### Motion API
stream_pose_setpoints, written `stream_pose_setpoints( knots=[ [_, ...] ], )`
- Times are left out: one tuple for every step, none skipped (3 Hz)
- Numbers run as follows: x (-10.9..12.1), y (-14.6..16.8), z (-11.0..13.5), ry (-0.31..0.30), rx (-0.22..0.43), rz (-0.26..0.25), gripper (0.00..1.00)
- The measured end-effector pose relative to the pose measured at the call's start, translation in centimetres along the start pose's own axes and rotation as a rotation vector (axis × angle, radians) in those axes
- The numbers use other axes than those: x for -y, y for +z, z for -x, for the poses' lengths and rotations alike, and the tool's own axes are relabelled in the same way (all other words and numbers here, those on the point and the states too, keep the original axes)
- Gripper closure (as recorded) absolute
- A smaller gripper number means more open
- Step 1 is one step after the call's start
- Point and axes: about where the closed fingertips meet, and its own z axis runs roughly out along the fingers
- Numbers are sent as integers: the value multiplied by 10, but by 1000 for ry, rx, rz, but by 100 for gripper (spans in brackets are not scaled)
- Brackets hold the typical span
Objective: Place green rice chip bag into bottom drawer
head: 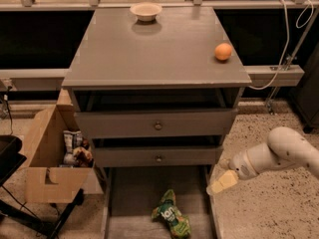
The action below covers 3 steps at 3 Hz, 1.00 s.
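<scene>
one green rice chip bag [172,214] lies far-to-near in the bottom drawer [133,195], left of the empty gripper [222,182]; how far its jaws are open, cannot tell.

SURFACE 1: grey cabinet top [149,54], above-left of gripper [222,183] | CARRIES: pale bowl [146,11] at far edge; orange [223,52] near right edge, straight above gripper | SURFACE 2: bottom drawer [132,193] floor, just left of gripper | CARRIES: green rice chip bag [172,214], lying flat, lower-left of gripper, apart from it
</scene>
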Motion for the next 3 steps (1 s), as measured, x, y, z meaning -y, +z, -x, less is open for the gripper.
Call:
stream_pose_setpoints(
  knots=[
    [-16, -34, 28, -2, 75, -32, 0],
    [-54, -62, 75, -11, 126, -97, 0],
    [-91, -77, 110, -20, 152, -167, 0]
  ],
)
